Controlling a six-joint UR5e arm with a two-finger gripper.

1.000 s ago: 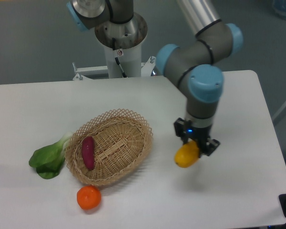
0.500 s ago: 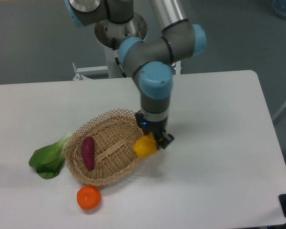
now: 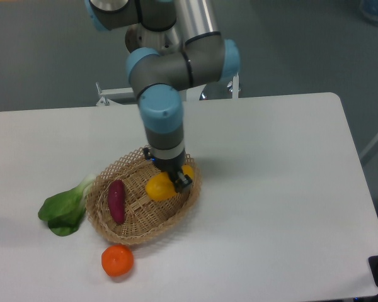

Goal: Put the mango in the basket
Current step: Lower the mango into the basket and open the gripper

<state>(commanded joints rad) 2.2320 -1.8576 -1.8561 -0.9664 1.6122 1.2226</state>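
The gripper holds the mango, a smooth, oblong yellow-orange fruit, clamped between its fingers over the right half of the tan wicker basket, apart from the purple sweet potato lying inside it.

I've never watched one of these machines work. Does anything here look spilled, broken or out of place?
Nothing stands out. The pincer holds the mango over the wicker basket, where a purple sweet potato lies. A tangerine and leafy green sit intact on the table.
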